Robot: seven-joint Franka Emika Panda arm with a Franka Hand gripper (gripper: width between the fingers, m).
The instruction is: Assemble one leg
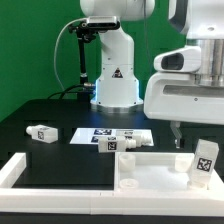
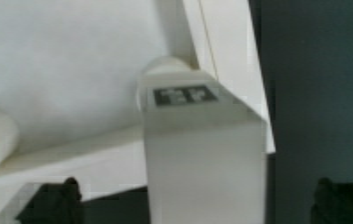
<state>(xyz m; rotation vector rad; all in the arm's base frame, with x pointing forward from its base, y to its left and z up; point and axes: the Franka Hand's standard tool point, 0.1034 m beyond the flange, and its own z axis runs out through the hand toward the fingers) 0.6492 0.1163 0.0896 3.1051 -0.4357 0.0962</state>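
- Looking from the wrist, you see the two-finger gripper (image 2: 199,203) spread apart, fingertips (image 2: 57,200) flanking the small white plastic tagged leg (image 2: 205,150).
- It stands inside the large white tray-like panel (image 2: 223,45), by its rim.

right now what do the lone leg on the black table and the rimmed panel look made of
The leg: probably moulded plastic, matt white, even colour, softened edges; its tag looks like printed paper. The panel: likely the same white plastic, smooth and uniform, though painted wood is possible.
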